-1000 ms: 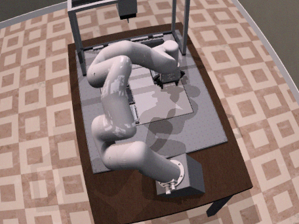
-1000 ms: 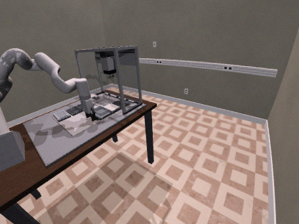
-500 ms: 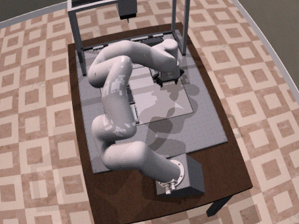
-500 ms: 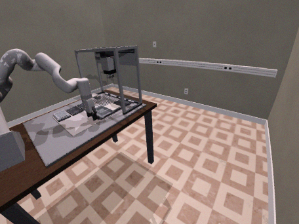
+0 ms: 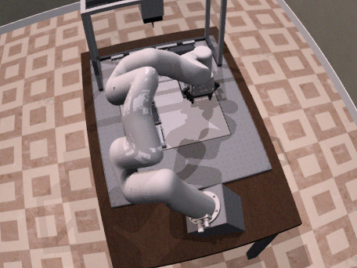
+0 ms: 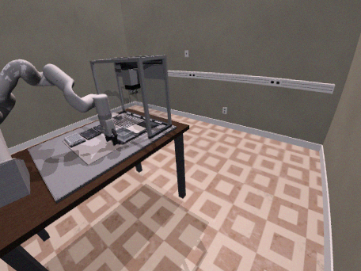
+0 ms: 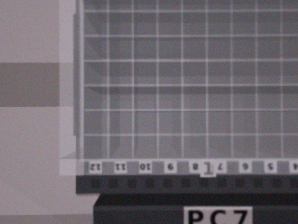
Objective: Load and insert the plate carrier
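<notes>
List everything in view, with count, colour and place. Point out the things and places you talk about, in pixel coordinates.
Gridded block: one, grey, above the PC7 label (image 7: 218, 216)
PC7 carrier: one, black front, beneath the end effector (image 7: 135, 214)
Plates: at least two, one pale (image 6: 74, 139), one dark (image 6: 90, 133), beside the apron
Apron: one, pale, on the mat (image 5: 176, 116) (image 6: 88, 154)
Mat: one, grey, on the table (image 5: 247, 150) (image 6: 55, 188)
Table: one, brown, dark legs (image 5: 149, 236) (image 6: 39, 203)
Instrument frame: one, grey, far end (image 5: 221, 32) (image 6: 145, 96)
Hanging head: one, grey and black, inside the frame (image 5: 152, 9) (image 6: 131, 77)
Wall trunking: one, white (image 6: 251, 81)
Wall outlets: two, white (image 6: 186, 53)
Floor: one, patterned, pink and cream (image 5: 39, 99) (image 6: 245, 187)
Walls: several, grey-green (image 6: 237, 28)
Base block: one, grey, near end (image 5: 233, 212) (image 6: 16, 179)
Arm: one, white, over the mat (image 5: 141, 110) (image 6: 59, 76)
End effector: one, dark fingers, open, over the apron's far part (image 5: 202, 99) (image 6: 112, 139)
</notes>
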Motion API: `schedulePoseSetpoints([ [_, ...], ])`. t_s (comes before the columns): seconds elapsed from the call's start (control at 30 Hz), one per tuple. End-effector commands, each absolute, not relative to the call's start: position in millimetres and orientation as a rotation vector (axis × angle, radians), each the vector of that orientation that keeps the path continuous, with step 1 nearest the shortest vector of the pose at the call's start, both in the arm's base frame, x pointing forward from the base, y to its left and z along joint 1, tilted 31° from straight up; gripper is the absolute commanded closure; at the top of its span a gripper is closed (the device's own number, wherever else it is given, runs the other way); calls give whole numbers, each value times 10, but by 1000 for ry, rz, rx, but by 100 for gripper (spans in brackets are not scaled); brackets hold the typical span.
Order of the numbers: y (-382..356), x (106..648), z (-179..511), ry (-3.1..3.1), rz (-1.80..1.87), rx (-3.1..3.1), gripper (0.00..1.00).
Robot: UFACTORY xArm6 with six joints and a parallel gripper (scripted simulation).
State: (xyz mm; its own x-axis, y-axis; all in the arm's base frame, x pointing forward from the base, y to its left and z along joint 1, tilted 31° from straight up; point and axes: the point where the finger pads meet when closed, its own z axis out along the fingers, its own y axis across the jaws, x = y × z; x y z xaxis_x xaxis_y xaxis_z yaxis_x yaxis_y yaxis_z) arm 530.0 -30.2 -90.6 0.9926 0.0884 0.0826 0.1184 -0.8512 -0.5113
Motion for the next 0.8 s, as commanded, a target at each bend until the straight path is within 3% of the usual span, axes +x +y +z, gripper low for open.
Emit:
schedulePoseSetpoints([
  [0.0, -313, 5332, -888, -145, -82, -2597, 18],
  [0.77, -307, 5395, -882, -145, -82, -2597, 18],
])
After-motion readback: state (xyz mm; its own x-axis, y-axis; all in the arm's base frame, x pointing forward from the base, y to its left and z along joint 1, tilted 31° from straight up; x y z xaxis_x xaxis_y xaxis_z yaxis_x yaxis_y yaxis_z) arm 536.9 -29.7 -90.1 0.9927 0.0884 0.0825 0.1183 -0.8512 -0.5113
